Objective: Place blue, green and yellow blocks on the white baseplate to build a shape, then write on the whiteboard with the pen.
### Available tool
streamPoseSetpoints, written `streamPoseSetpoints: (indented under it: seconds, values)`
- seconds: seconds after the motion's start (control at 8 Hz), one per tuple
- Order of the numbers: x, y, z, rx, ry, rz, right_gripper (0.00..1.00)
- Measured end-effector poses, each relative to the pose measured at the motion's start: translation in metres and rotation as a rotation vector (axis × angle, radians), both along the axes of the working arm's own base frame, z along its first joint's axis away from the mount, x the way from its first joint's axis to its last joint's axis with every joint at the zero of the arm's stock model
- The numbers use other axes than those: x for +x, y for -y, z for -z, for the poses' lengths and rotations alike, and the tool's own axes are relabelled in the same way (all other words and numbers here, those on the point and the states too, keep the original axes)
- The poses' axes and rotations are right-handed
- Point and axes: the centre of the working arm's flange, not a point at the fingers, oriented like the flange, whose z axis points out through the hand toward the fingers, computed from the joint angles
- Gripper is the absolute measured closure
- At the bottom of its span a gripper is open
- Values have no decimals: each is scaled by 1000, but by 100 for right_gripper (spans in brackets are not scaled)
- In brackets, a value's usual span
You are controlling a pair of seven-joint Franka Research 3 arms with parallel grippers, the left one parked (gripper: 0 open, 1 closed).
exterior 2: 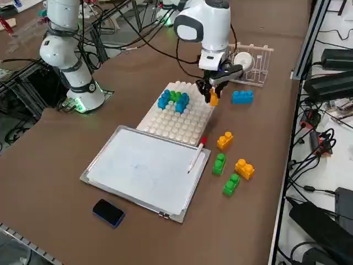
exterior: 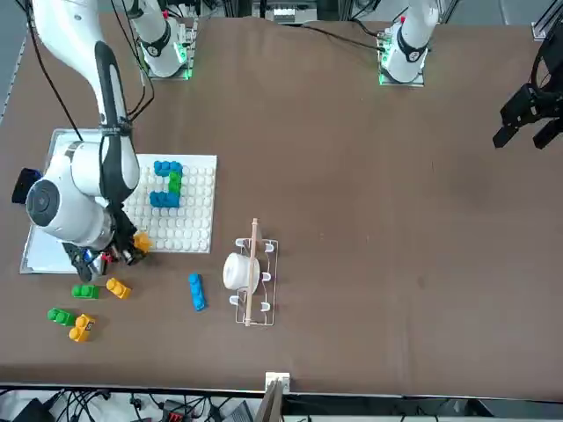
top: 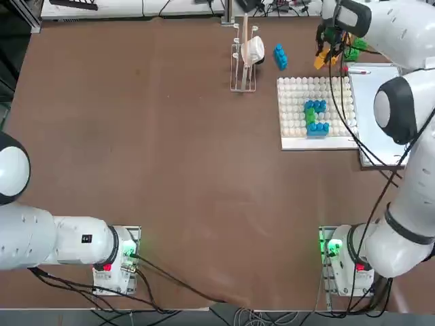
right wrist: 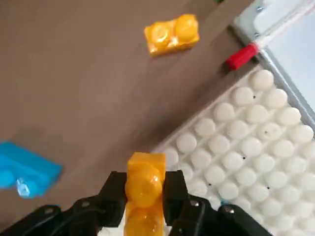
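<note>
My right gripper is shut on a yellow block. It hangs over the far corner of the white baseplate. Blue and green blocks form a C shape on the plate. Beside the plate lies the whiteboard, with the pen at its edge. Loose on the table are a blue block and a yellow block.
More loose green blocks and yellow blocks lie past the whiteboard. A wire rack holding a white cup stands near the blue block. A dark eraser lies off the whiteboard's near end.
</note>
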Motion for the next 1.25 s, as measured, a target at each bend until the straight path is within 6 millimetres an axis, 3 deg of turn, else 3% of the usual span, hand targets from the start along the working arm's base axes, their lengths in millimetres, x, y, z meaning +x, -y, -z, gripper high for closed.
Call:
streamPoseSetpoints:
  seconds: [0.38, 0.75, 1.25]
  values:
    - [-30, -4, 7, 25, 7, -198, 59]
    - [-76, 14, 50, 3, 82, -378, 59]
    - [-93, 19, 59, 11, 62, -514, 59]
